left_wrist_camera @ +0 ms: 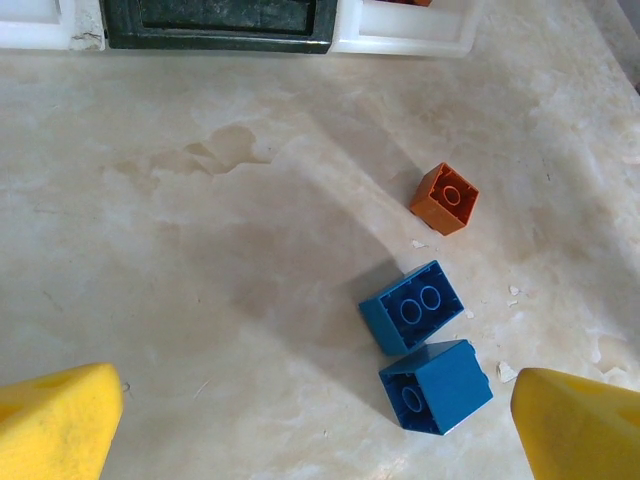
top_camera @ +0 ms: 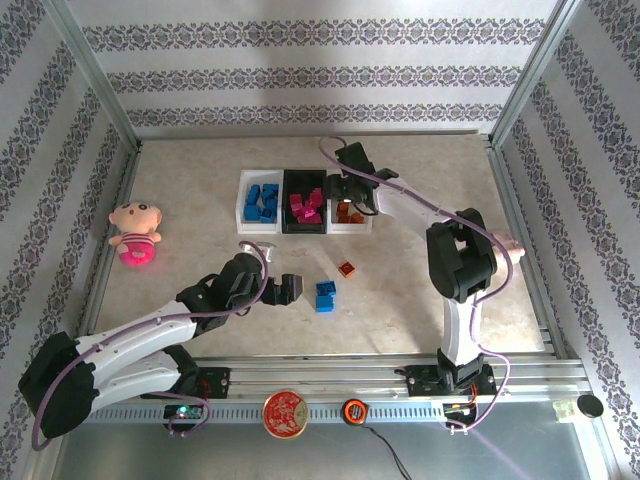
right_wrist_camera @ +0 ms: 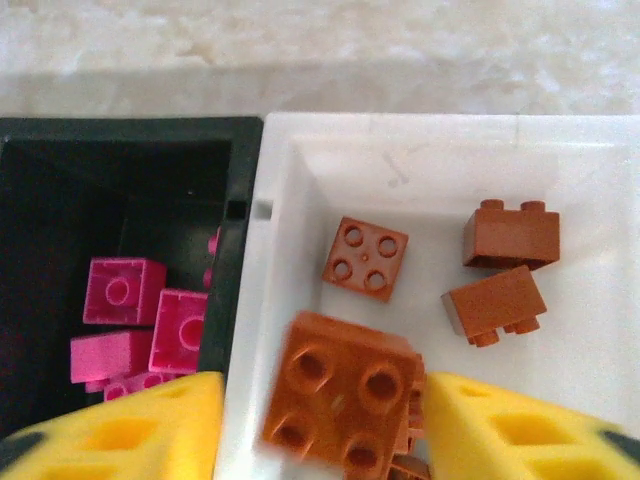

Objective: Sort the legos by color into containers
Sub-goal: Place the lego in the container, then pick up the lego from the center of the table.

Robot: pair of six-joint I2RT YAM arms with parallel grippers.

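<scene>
— Your left gripper (left_wrist_camera: 318,415)?
— Jaws wide apart over table (left_wrist_camera: 200,280); two blue legos (left_wrist_camera: 412,307) below, touching each other.
— Your right gripper (right_wrist_camera: 322,400)?
— Also apart, over right white bin (right_wrist_camera: 400,128); blurred orange lego (right_wrist_camera: 340,385) between.

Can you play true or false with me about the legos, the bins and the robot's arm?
1. Two blue legos lie on the table, outside the bins. True.
2. The pink legos are in a white bin. False: they are in the black bin.
3. The left end effector holds an orange lego. False: it is open and empty, and the loose orange lego lies on the table.
4. The orange legos are in a white bin. True.
5. The doll sits in a bin. False: it lies on the table, left of the bins.
</scene>
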